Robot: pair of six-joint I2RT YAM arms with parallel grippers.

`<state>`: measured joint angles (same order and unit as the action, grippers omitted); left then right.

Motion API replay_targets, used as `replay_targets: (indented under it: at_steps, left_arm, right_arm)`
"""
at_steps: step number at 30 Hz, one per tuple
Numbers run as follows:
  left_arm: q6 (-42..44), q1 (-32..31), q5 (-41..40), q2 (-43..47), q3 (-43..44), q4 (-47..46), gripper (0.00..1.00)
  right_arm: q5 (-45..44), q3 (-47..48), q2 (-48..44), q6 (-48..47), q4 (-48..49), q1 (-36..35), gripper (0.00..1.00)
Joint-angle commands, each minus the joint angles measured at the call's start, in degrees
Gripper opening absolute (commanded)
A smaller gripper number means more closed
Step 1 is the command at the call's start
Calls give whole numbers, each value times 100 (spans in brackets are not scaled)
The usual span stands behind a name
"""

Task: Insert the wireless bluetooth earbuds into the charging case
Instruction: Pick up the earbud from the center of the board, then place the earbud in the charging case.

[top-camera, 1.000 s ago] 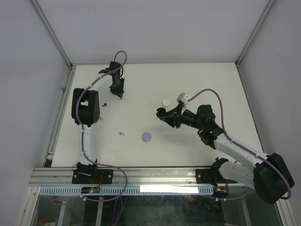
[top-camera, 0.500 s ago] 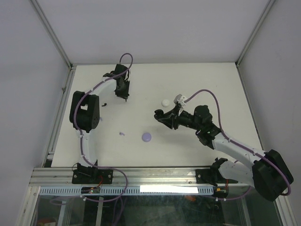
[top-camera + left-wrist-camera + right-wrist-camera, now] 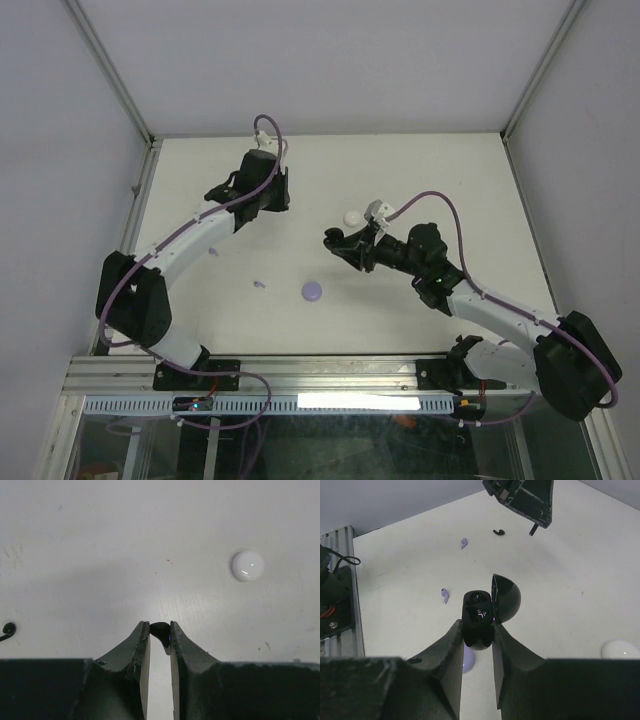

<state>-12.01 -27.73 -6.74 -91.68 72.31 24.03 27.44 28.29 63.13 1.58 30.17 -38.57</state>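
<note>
On the left wrist feed, my left hand (image 3: 160, 632) has its fingers nearly closed, nipping a black earbud (image 3: 160, 628) at the very tips above the pale desk (image 3: 100, 555). A round white case (image 3: 248, 565) lies well apart, up and to the right. On the right wrist feed, my right hand (image 3: 478, 630) is clamped narrowly on the black charging case (image 3: 479, 611), whose lid (image 3: 506, 599) stands swung open to the right. I cannot tell whether a bud sits inside. On the desk beyond lie a lavender earbud (image 3: 445, 595), a farther lavender earbud (image 3: 464, 543) and a second black earbud (image 3: 498, 532), all apart from each other. From the top camera, both arms reach toward the middle of the desk, the hands near each other but apart. A lavender case (image 3: 312, 291) sits closed, nearer the bases than either hand.
</note>
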Motion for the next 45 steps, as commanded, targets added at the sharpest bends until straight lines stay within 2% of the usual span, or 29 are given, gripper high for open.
replay_targets:
  at_steps: [1, 6, 13, 26, 33, 45]
  left_arm:
    - [-362, -366, -382, 837, -433, -821, 9]
    - [-577, -706, -365, 1708, -973, -1277, 9]
    - [-619, -1250, -485, 2308, -1211, -1599, 9]
    - [-585, -2197, -1210, 2894, -1652, -2323, 9]
    - [-510, -2390, -1460, 3112, -2029, -2910, 10]
    - [-145, -2648, -1443, 2861, -2150, -3787, 10]
  right_arm:
    - [-221, 353, 58, -371, 652, -56, 0]
    - [-242, 214, 247, -284, 1546, -97, 0]
    - [-159, 137, 489, -552, 2375, -138, 0]
    - [-604, 156, 691, -685, 2922, -136, 0]
    - [-744, 90, 696, -505, 2898, -138, 0]
    - [-634, 42, 789, -322, 3095, -134, 0]
